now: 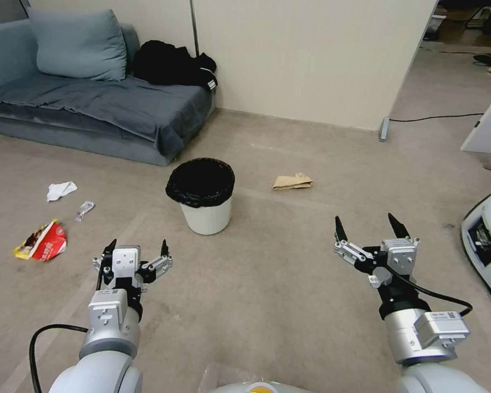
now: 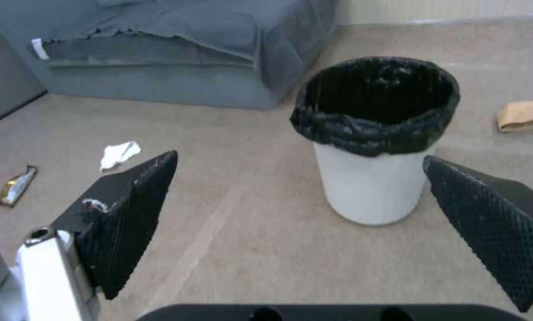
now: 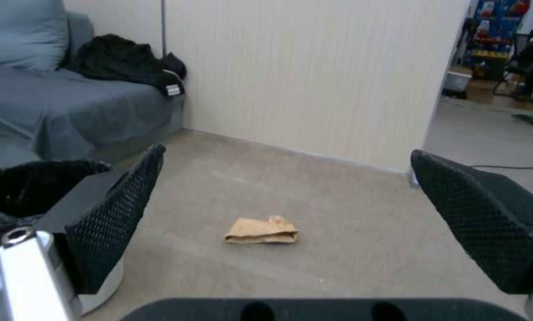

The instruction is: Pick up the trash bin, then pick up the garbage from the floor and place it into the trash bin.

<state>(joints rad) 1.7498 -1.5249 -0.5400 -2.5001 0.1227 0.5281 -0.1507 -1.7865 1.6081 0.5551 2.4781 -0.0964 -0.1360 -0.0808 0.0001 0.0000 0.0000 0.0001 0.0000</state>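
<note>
The white trash bin [image 1: 207, 214] [image 2: 370, 189] [image 3: 16, 187] with a black bag over its rim stands upright on the beige carpet floor [image 1: 289, 284], ahead of me. My left gripper [image 1: 137, 250] [image 2: 299, 187] hangs open, short of the bin and to its left. My right gripper [image 1: 369, 225] [image 3: 287, 196] is open too, off to the bin's right. Garbage lies around: a crumpled brown paper bag [image 1: 292, 182] [image 2: 524, 115] [image 3: 262, 230] right of the bin, a white tissue [image 1: 60, 190] [image 2: 119, 154], a small foil wrapper [image 1: 84, 209] [image 2: 16, 186] and a red-and-yellow snack wrapper [image 1: 42, 241] on the left.
A grey-blue sofa [image 1: 93, 103] with black clothes [image 1: 174, 64] stands at the back left against a cream partition wall [image 1: 311, 60]. A white device [image 1: 488, 240] sits at the right edge, with a black cable [image 1: 436, 117] on the floor beyond.
</note>
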